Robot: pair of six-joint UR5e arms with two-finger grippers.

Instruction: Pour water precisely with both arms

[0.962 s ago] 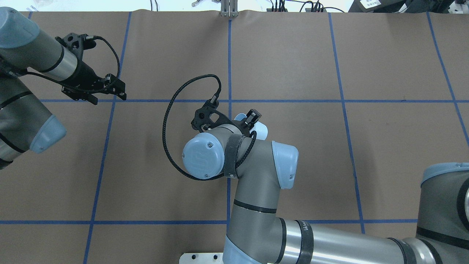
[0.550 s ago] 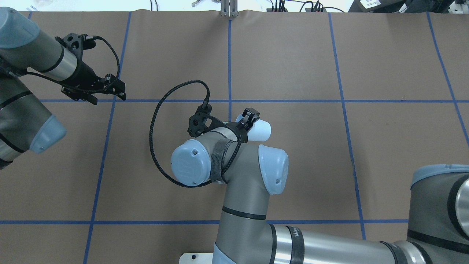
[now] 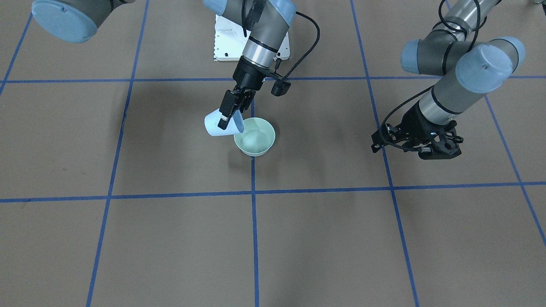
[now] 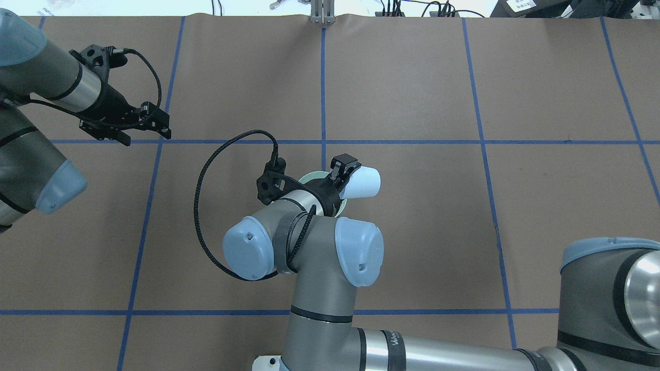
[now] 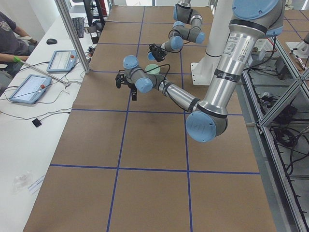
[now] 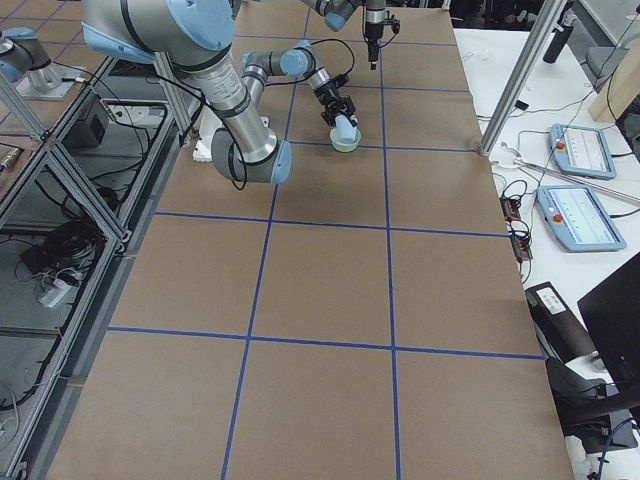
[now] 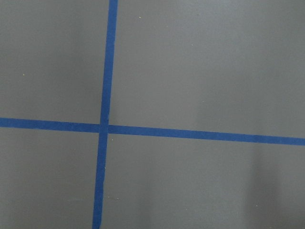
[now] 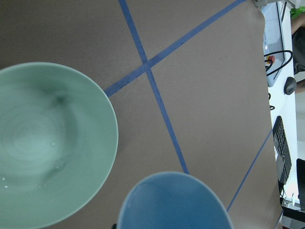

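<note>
Soft, even overhead light is falling across the counter (image 3: 324,238), casting faint, diffuse shadows, with close wrist views blurring slightly.

Green bowl (image 3: 255,150) on brown blue-taped table (image 3: 341,243)

Right arm (image 4: 319,304) reaches forward from base toward middle, elbow bent, wrist rolled over. Right gripper (image 3: 229,114) angles down and sideways, fingers clamped on tilted pale blue cup (image 3: 213,127). Left arm (image 4: 56,85) off to own side, well apart from right arm, forearm slanting forward and down. Left gripper (image 4: 146,135) hangs low, pointing downward, fingers spread apart.
</note>
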